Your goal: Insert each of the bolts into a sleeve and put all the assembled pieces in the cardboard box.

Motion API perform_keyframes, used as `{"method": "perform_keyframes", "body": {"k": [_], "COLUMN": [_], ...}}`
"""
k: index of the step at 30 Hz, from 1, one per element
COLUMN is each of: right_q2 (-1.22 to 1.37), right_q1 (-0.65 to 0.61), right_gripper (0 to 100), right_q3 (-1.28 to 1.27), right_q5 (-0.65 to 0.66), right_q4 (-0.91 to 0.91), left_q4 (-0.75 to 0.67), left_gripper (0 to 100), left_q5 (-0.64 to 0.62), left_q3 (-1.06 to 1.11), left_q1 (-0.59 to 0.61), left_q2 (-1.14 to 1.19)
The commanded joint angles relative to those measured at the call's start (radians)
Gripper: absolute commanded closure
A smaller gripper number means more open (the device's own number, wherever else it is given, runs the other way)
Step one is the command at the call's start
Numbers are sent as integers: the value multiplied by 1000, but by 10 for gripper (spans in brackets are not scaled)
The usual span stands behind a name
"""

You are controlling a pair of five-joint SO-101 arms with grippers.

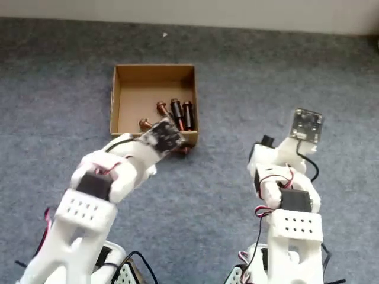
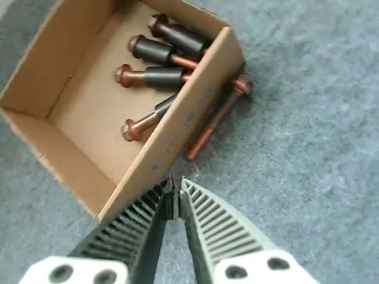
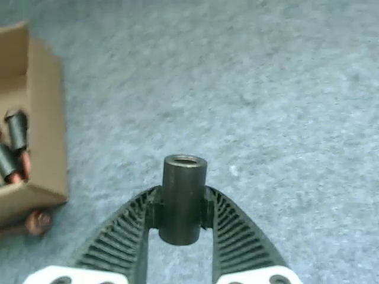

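Four sleeved bolts [image 2: 160, 77] lie in the box [image 2: 177, 133], one bare bolt [image 2: 216, 121] touches its outer wall, the left gripper [image 2: 176, 198] is pressed together, and the right gripper [image 3: 180, 200] pinches one sleeve [image 3: 184, 177].

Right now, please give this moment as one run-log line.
left gripper: shut, empty, beside brown cardboard box | right gripper: shut on dark metal sleeve | box: four sleeved bolts | bare copper bolt: on grey carpet beside box

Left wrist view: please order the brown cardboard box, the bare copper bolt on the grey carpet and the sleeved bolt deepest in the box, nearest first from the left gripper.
1. brown cardboard box: its near wall stands right before the left gripper.
2. bare copper bolt: outside that wall, on the grey carpet.
3. sleeved bolt: at the box's far corner.
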State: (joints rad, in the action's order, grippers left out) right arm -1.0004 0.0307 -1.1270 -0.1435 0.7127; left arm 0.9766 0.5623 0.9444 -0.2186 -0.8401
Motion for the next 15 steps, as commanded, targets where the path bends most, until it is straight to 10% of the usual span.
{"method": "perform_keyframes", "body": {"k": [1, 15], "right_q2": [-30, -28], "right_q1": [47, 48], "right_gripper": [993, 993], "right_q3": [8, 8], "right_q5": [-17, -14], "right_q4": [-36, -36], "left_q4": [-15, -14], "left_gripper": [907, 836], "left_q5": [123, 278], "left_q3": [-193, -501], "left_q1": [-65, -128], "left_q2": [332, 845]}}
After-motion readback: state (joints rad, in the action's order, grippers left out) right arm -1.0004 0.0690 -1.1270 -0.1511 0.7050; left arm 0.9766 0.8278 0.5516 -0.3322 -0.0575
